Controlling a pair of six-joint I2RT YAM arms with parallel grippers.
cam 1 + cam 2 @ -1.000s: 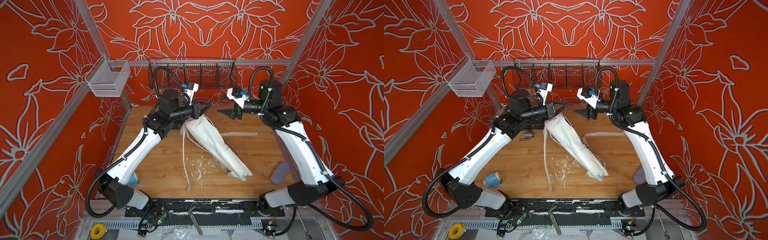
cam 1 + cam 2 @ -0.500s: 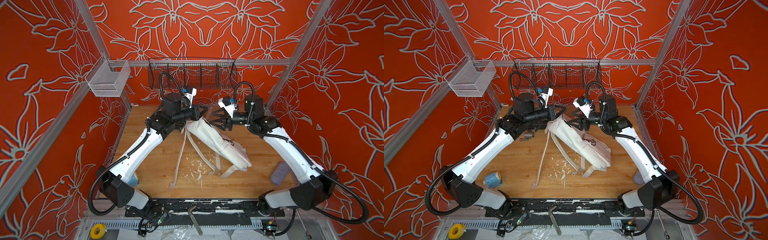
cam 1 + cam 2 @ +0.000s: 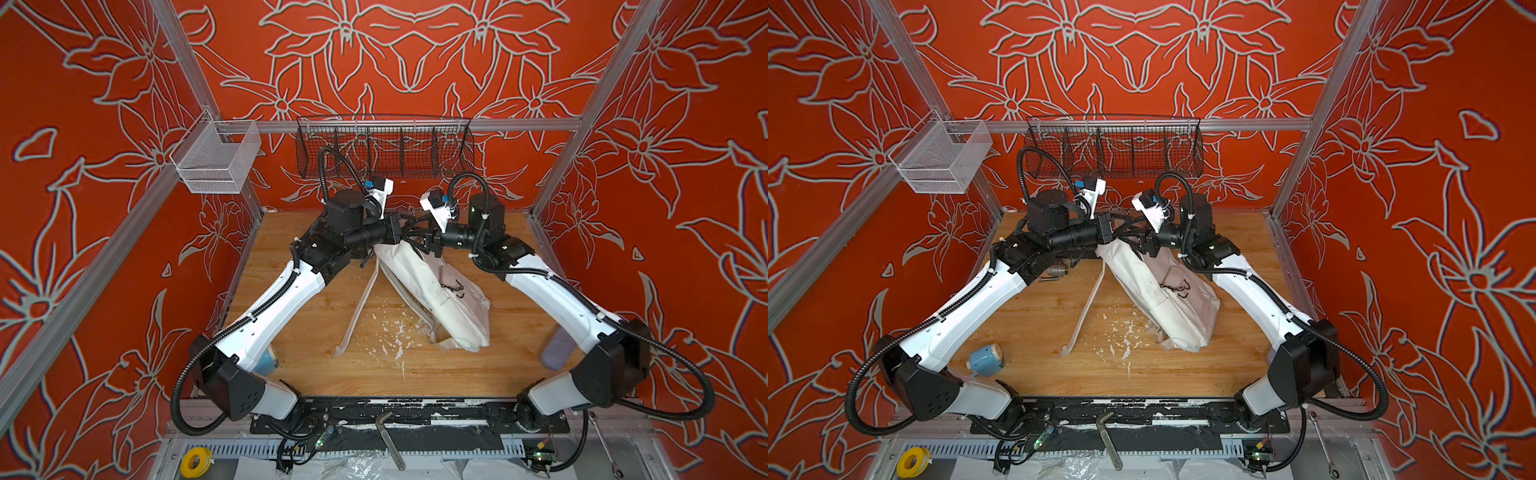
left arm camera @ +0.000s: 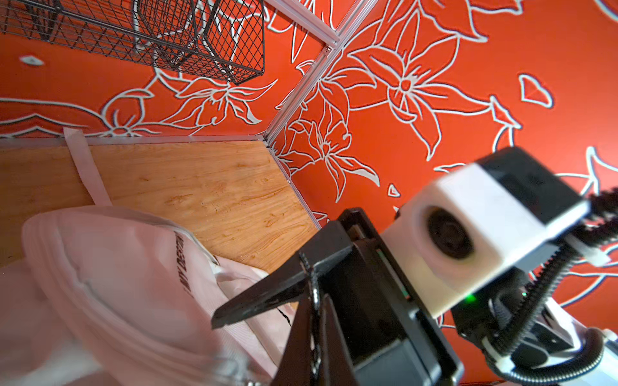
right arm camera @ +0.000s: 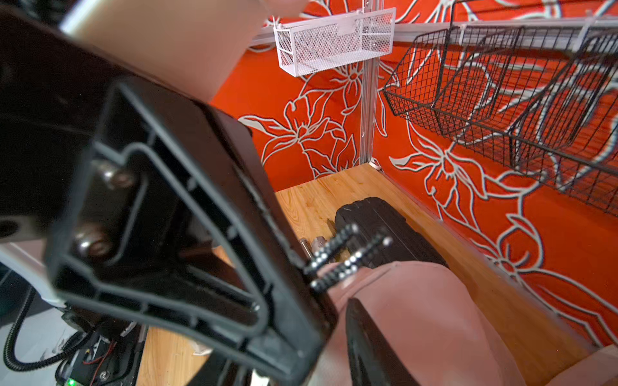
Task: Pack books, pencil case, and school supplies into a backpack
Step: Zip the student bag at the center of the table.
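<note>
Far to my left, the pale blue pencil sharpener (image 3: 985,360) lies on the wooden surface (image 3: 1038,332), just beside the base of my left arm. Further back, a grey metal fitting (image 3: 1056,272) sits below that arm's wrist. In the right wrist view a black ribbed case (image 5: 384,227) lies next to it, beyond the top of the bag. My left claw (image 3: 406,233) is clenched on the black zip cord (image 4: 314,294) at the top of the white backpack (image 3: 436,299). It holds that end raised, while the bag's lower end rests on the surface near the middle. One white strap (image 3: 357,307) trails loose along the bag's left side. My right claw (image 3: 417,244) meets the left one tip to tip at the same top edge. Its jaws look partly spread, but I cannot tell whether it grips anything. Far to the right, the lilac pencil case (image 3: 559,351) lies beside my right arm, well apart from the backpack.
</note>
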